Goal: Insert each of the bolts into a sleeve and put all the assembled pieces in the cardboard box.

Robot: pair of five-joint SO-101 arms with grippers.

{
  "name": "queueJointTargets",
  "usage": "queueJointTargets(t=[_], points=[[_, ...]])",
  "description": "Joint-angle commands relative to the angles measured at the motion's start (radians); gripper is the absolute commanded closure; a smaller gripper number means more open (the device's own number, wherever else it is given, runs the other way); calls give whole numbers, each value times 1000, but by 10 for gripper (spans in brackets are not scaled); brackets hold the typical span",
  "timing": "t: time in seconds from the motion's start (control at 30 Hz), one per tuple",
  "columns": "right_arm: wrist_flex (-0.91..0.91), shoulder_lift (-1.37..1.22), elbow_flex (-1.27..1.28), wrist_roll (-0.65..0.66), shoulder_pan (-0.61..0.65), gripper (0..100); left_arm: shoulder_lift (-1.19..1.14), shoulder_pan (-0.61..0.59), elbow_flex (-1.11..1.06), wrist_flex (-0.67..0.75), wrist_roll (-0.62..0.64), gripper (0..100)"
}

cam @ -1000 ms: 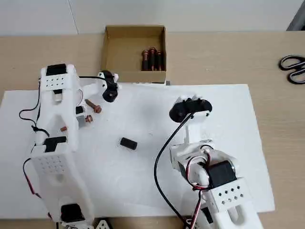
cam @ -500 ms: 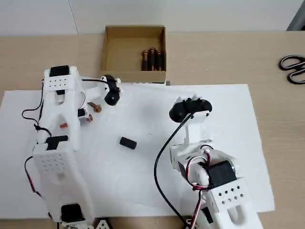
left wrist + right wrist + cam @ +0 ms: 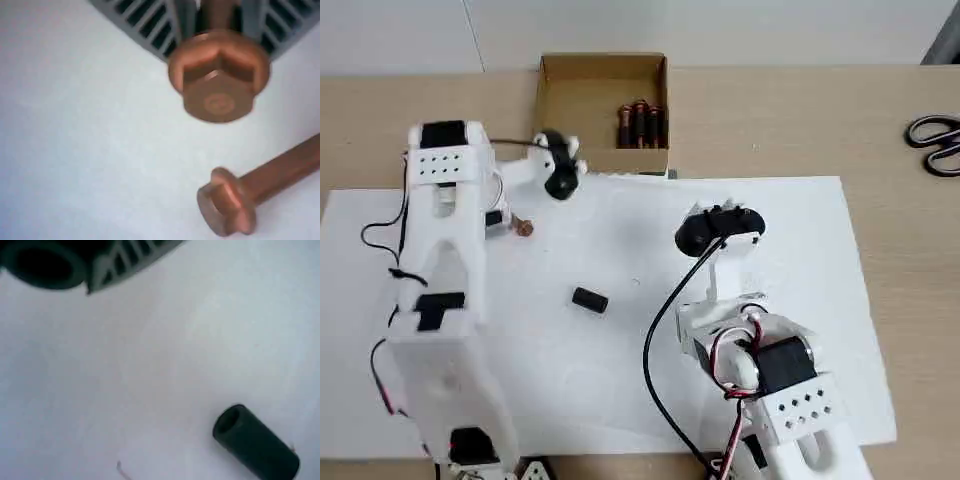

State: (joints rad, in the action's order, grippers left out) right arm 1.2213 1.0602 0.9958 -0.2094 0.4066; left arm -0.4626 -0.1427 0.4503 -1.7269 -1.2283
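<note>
Both of your grippers are loaded over the white paper sheet (image 3: 770, 280).
Your left gripper (image 3: 218, 14) pinches a copper hex-head bolt (image 3: 218, 75) by the shank, head outward. 1 loose copper bolt (image 3: 250, 192) lies on the sheet near it. Your right gripper (image 3: 70, 267) has its jaws clamped on a black tubular sleeve (image 3: 42, 265). 1 loose black sleeve (image 3: 589, 300) lies mid-sheet between the arms. 3 assembled pieces (image 3: 640, 125) lie in the brown cardboard box (image 3: 552, 110).
</note>
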Motion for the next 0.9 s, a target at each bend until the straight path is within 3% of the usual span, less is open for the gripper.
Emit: queueJointTargets(t=[0.0,0.23,0.4,0.53,0.67,0.87], points=[[-13,18,-51,-3,-2,995,209,40,-16,-26,75,994],[91,18,-215,2,10,995,456,94,-71,-26,362,994],[183,107,-298,3,53,995,632,135,-71,-26,749,994],[232,234,-298,5,116,995,815,167,-76,-26,908,994],[298,337,-298,11,127,995,979,189,-188,-25,1002,994],[292,403,-296,126,127,995,1250,187,-407,28,1343,994]])
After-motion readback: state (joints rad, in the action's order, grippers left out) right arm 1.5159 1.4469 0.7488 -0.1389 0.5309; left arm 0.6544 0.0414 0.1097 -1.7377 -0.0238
